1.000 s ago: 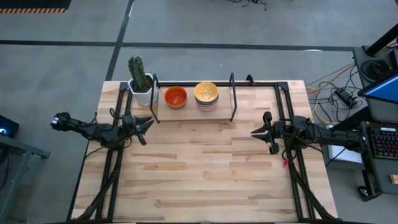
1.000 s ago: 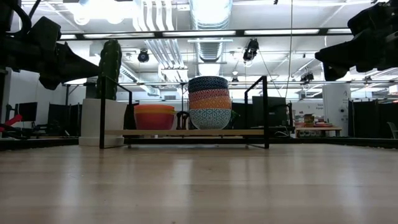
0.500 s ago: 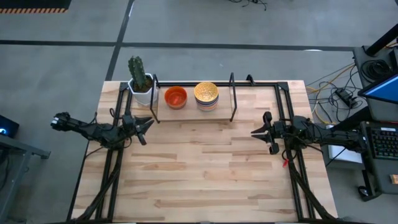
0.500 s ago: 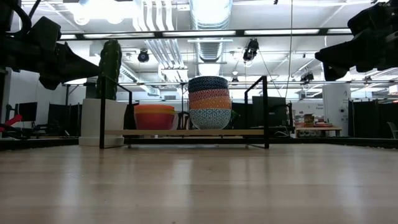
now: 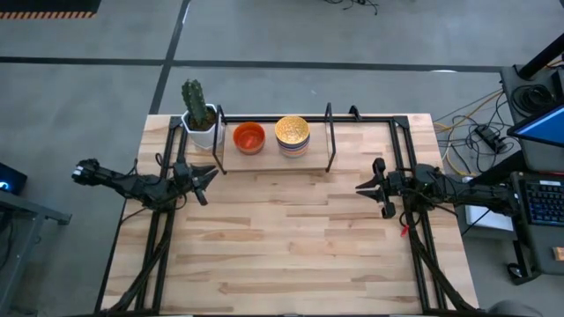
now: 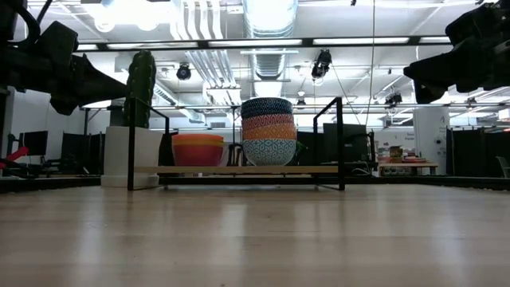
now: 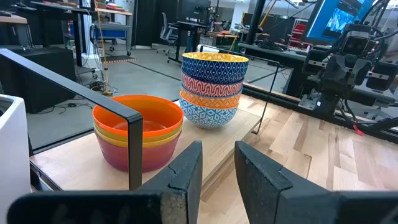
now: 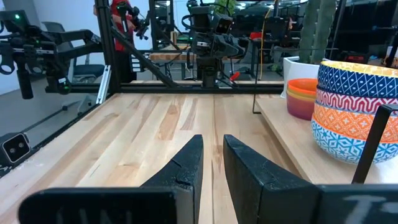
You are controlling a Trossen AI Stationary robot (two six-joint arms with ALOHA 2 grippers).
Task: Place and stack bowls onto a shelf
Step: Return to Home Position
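Two stacks of bowls stand on the shelf (image 5: 317, 148), a light board with black rails at the table's far edge. The left stack (image 5: 248, 137) (image 7: 138, 127) has an orange bowl on top, then a yellow and a red-orange one. The taller stack (image 5: 292, 134) (image 7: 213, 87) holds several patterned bowls, a blue one with a yellow inside on top. My left gripper (image 5: 210, 173) (image 7: 217, 146) hovers near the shelf's left end, open by a narrow gap and empty. My right gripper (image 5: 361, 187) (image 8: 212, 138) hovers right of the shelf, likewise narrowly open and empty.
A white pot with a green cactus (image 5: 198, 113) stands just left of the shelf. Black uprights (image 5: 330, 136) rise at the shelf's ends. The wooden tabletop (image 5: 291, 238) stretches bare between the arms and toward the near edge. Black frame rails run along both table sides.
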